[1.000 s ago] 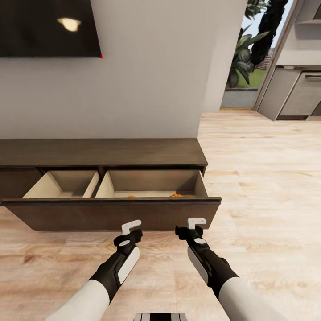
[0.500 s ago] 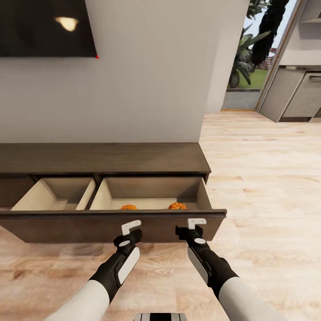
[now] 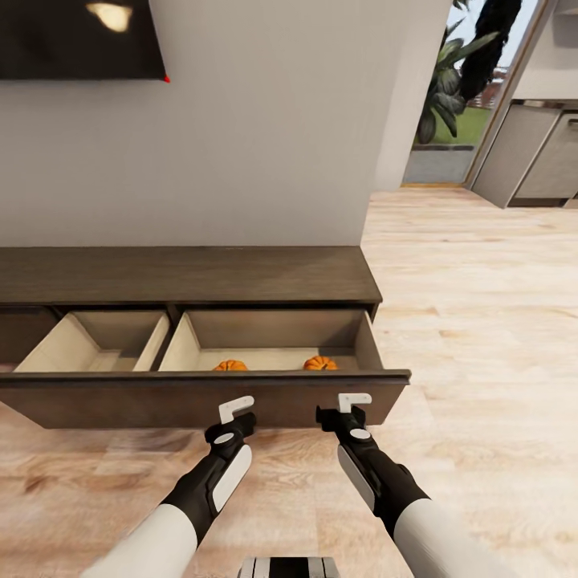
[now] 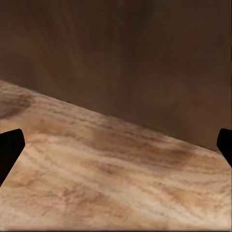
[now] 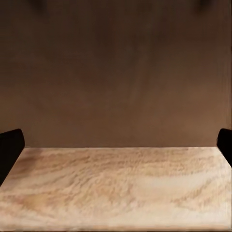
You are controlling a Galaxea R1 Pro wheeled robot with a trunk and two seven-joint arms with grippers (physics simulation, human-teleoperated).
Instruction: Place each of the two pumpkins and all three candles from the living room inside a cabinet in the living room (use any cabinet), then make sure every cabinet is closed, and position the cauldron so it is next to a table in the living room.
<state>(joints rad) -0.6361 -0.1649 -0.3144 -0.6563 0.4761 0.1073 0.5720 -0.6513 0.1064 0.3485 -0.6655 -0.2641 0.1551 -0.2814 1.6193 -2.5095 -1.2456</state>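
Two pumpkins point(image 3: 230, 365) point(image 3: 320, 363) sit low in the right-hand compartment of the cabinet point(image 3: 185, 275)'s pulled-out drawer point(image 3: 201, 397), well apart from each other, only their orange tops clearing the dark drawer front. The left compartment's floor is mostly hidden behind that front, and the cabinet runs off the picture's left edge. Both arms hang just short of the drawer front: the left tool point(image 3: 238, 409) and right tool point(image 3: 352, 404) hover over the wooden floor point(image 3: 482, 321). In each wrist view the dark fingertips point(image 4: 9, 150) point(image 5: 10, 147) sit far out at the edges, so both tools are spread wide and hold nothing. Against half a second ago, the pumpkins and drawer sit a touch higher in the picture; the whole scene has shifted, so the camera has moved. The dark TV point(image 3: 76, 36) is cropped at the top.
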